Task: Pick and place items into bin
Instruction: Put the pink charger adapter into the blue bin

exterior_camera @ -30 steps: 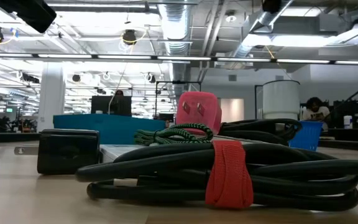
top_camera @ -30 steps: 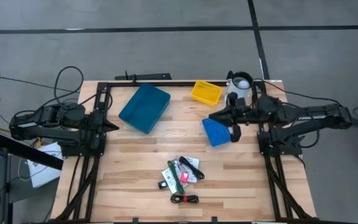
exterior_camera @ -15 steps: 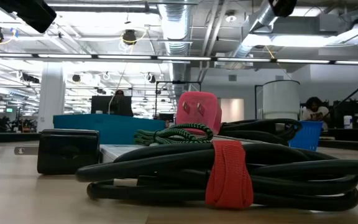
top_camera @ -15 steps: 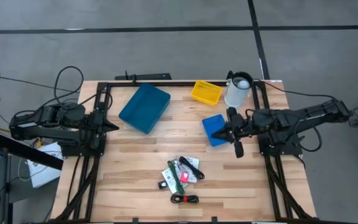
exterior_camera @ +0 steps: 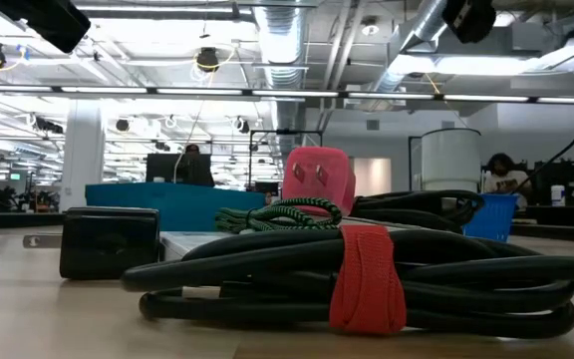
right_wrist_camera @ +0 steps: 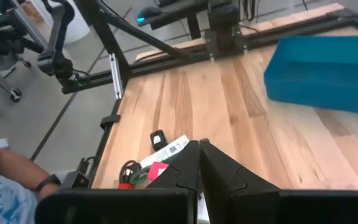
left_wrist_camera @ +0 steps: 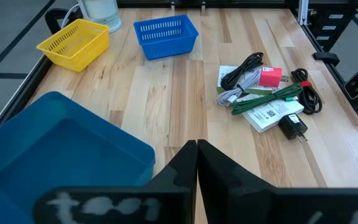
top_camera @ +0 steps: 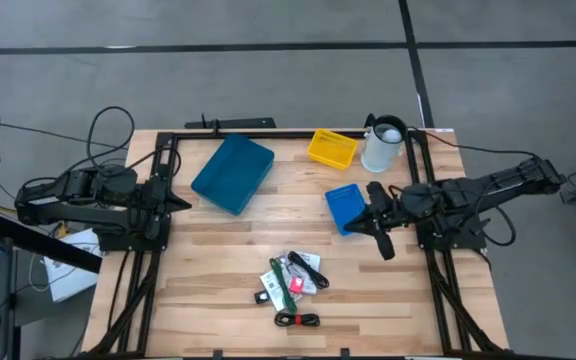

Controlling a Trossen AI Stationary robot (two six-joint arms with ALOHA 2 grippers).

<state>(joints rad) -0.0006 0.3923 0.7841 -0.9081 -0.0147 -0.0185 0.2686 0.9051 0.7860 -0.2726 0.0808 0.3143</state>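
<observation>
From above, the pile of small items (top_camera: 292, 284) sits untouched near the front middle of the pale wooden table (top_camera: 218, 250): white printed cards, a green braided strip, black cords and a small red-pink piece, all bunched together. The three containers look empty from here: the large teal plastic bin (top_camera: 232, 172) at the back left, the small yellow mesh basket (top_camera: 332, 149) at the back, the small blue mesh basket (top_camera: 346, 210) just beside the right gripper (top_camera: 384, 245), which hangs with fingers pressed together and nothing in them. The left gripper (top_camera: 182, 203) waits at the table's left edge. At table height, a coiled black cord with a red strap (exterior_camera: 365, 277) fills the foreground, with the red-pink plug (exterior_camera: 318, 178) and a black block (exterior_camera: 110, 242) behind it, the cord and block lying on the wood. Over the left wrist, its fingers (left_wrist_camera: 185, 168) are closed together, empty, with the teal bin to the left and the pile well apart. Over the right wrist, closed fingers (right_wrist_camera: 194, 168) point toward the pile. My read: nothing is binned yet, every item is left to do.
</observation>
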